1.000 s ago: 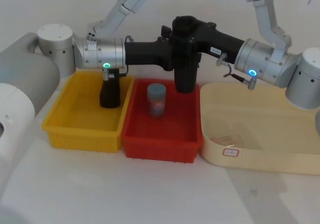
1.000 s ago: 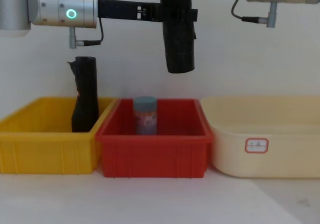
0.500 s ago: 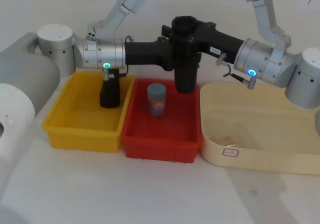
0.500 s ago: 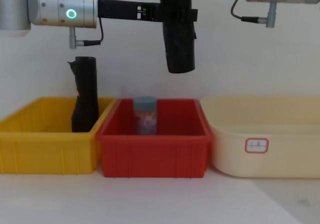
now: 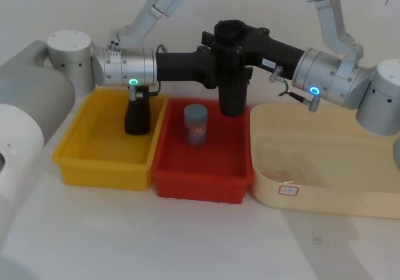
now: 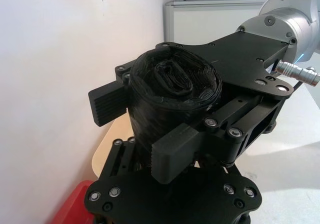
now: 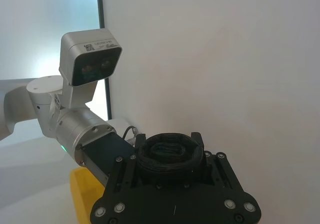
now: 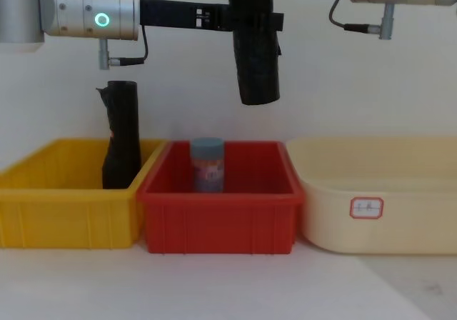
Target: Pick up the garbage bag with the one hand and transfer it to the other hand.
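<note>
Almost nothing has shifted since the earlier frames: the roll hanging over the red bin is seen a touch further toward the robot's right, and both arms remain joined at it. Three bins are set in a row on the white table: one wide cream plastic tub (image 5: pixel 269 180) with a small label on the robot's right, one yellow plastic crate (image 5: pixel 81 164) on the left, and one red plastic crate (image 5: pixel 200 186) between them, their walls touching or just beside each other. Two black rolls are counted. The garbage bag (image 5: pixel 232 89), a thick black cylindrical roll of glossy plastic, is held upright in the air above the red crate's back part, well clear of its floor. It has a gripper on both sides at its upper end: the long slim black gripper of the green-ring arm (image 5: pixel 215 64) is opening to let go of it on the left, and the long slim black gripper of the blue-ring arm (image 5: pixel 240 42) is closed on it from the right, its ribbed pads (image 6: pixel 107 101) pressed to the roll. One slimmer black roll with a crinkled flap (image 8: pixel 121 134) is stood upright in the yellow crate. One small blue-grey can with a printed label (image 5: pixel 195 124) is stood in the red crate.
</note>
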